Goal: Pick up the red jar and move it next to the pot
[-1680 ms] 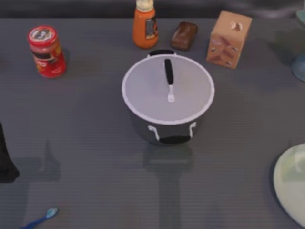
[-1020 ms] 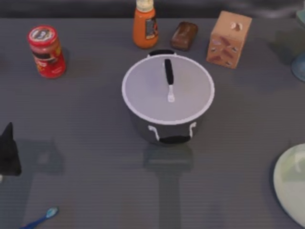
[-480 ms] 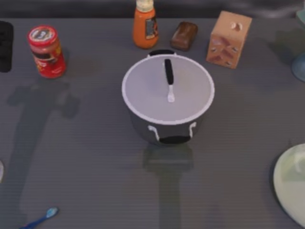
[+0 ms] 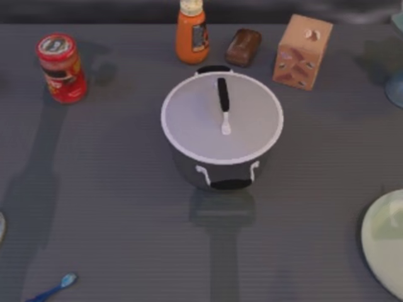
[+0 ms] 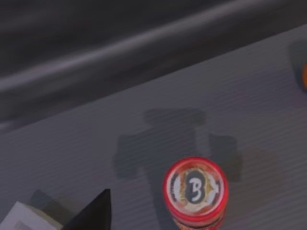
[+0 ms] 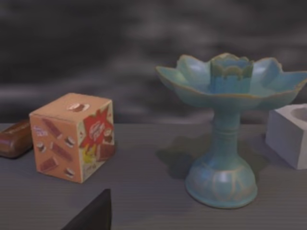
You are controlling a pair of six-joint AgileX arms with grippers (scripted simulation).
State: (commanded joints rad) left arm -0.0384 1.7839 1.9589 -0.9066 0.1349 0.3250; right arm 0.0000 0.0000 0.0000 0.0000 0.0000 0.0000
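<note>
Left pincer (image 5: pixel 93 213) hovers above the red jar (image 4: pixel 61 67), only one dark fingertip visible, grip state cannot be told; jar stands upright near the worktop's far left corner, well apart from the pot (image 4: pixel 221 131) at centre; right pincer (image 6: pixel 96 213) likewise unclear

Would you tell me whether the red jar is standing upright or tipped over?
Upright: the red jar stands on its base with its lid on top, facing up in the left wrist view.
</note>
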